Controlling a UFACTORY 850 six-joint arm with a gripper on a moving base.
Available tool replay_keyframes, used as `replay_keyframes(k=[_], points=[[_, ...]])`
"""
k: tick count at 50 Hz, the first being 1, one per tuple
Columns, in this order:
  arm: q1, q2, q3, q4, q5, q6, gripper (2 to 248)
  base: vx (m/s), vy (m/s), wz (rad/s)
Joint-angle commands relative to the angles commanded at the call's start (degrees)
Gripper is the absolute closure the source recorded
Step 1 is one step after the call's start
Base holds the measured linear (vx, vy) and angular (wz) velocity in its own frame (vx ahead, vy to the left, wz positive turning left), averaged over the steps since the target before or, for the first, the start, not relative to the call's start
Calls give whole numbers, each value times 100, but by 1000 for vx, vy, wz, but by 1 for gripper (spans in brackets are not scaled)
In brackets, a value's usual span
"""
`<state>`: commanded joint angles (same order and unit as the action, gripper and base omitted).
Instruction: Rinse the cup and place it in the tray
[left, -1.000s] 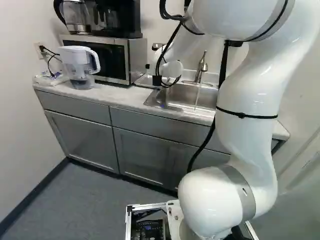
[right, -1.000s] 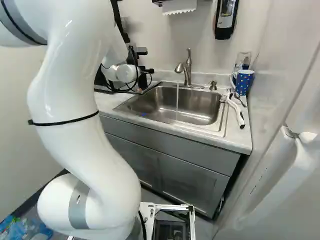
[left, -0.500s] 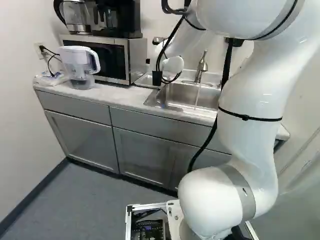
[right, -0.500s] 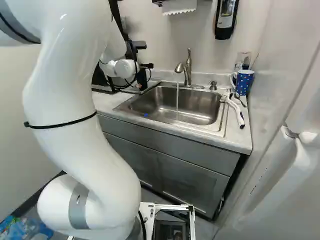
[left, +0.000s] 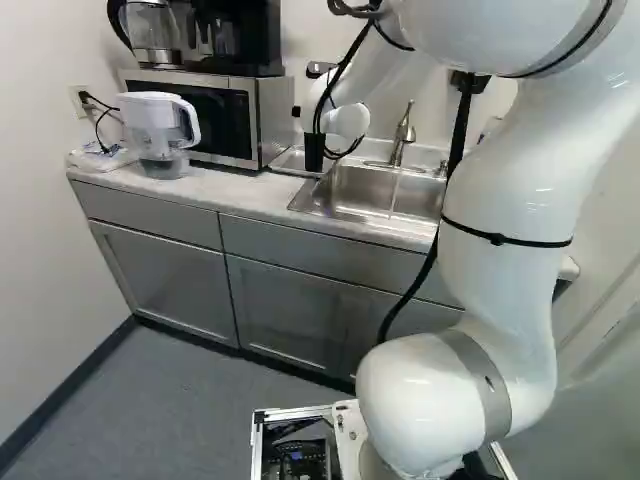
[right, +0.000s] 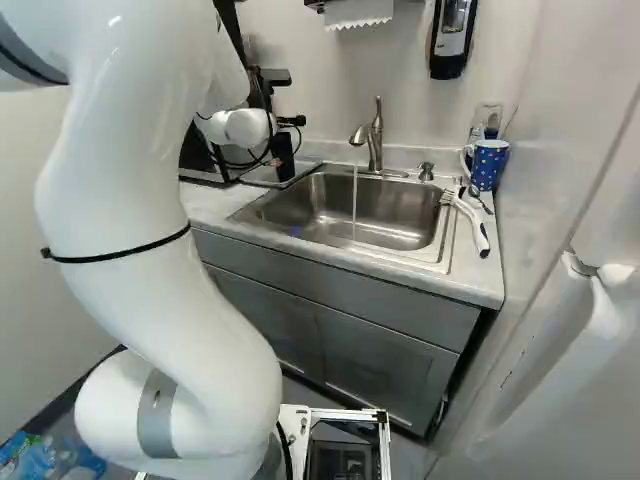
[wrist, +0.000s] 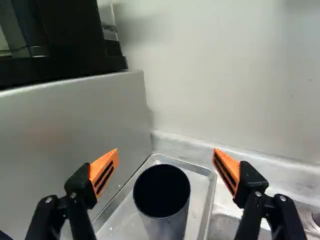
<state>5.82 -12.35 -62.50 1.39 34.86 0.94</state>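
Observation:
My gripper (right: 293, 121) shows partly in the right base view, above the tray end of the counter and mostly hidden by the wrist. In the wrist view the gripper (wrist: 166, 169) is open, its orange pads wide apart with nothing held. The cup (wrist: 167, 220), dark inside with a grey wall, stands upright in the metal tray (wrist: 207, 175), below and between the spread fingers. The same dark cup (left: 314, 152) shows beneath the wrist in the left base view.
Beside the tray is a microwave (left: 228, 115) with a coffee maker on top. Water runs from the faucet (right: 374, 135) into the sink (right: 350, 210). A blue dotted mug (right: 487, 163) and a brush (right: 470, 220) stand and lie right of it. A pitcher (left: 160, 135) is left of the microwave.
The arm's wrist and gripper have risen, uncovering more of the dark cup in both base views. The cup keeps its place in the tray, and the base has not moved.

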Motion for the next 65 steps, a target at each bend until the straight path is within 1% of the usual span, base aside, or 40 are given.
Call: replay_keyframes(k=[9,18,26,41,65], points=[[-7,51,-53,0,0,0,3,0,0,0],[-61,106,-101,0,-4,0,3,0,0,0],[-121,154,-144,0,-120,0,3,0,0,0],[-247,241,-229,0,-560,0,3,0,0,0],[-522,378,-369,0,-1486,0,3,0,0,0]])
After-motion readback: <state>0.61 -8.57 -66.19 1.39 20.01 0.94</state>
